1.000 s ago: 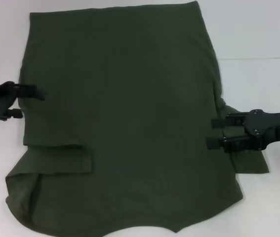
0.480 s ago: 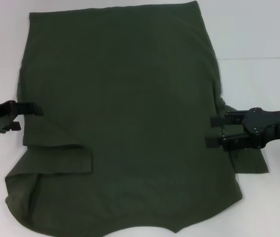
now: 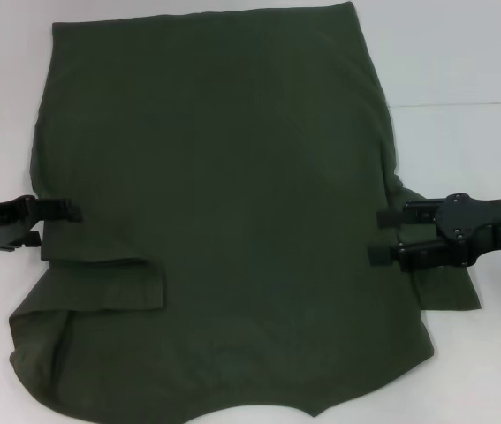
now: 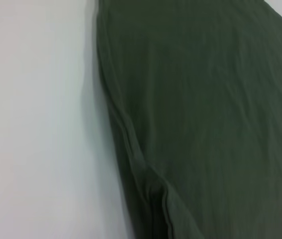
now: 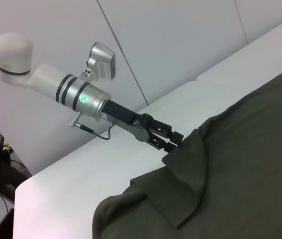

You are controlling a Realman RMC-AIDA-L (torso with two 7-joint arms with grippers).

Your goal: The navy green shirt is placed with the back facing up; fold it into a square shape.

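Note:
The navy green shirt (image 3: 223, 221) lies flat on the white table (image 3: 462, 62), plain side up. Its left sleeve (image 3: 109, 283) is folded inward, while the right sleeve (image 3: 449, 287) sticks out. My left gripper (image 3: 56, 225) is at the shirt's left edge, just beyond the folded sleeve, open, one finger over the cloth. It also shows far off in the right wrist view, where the left gripper (image 5: 175, 141) meets the shirt's raised edge (image 5: 190, 149). My right gripper (image 3: 376, 237) is open over the right edge, above the sleeve. The left wrist view shows only the shirt edge (image 4: 131, 149) and table.
Bare white table (image 3: 3, 88) lies on both sides of the shirt. A seam in the tabletop (image 3: 462, 106) runs to the right. The shirt's neck end reaches the view's bottom edge. A wall (image 5: 180, 40) stands behind the table.
My left gripper has slid toward the near side along the shirt's left edge, closer to the folded sleeve. The right gripper and the shirt have stayed put.

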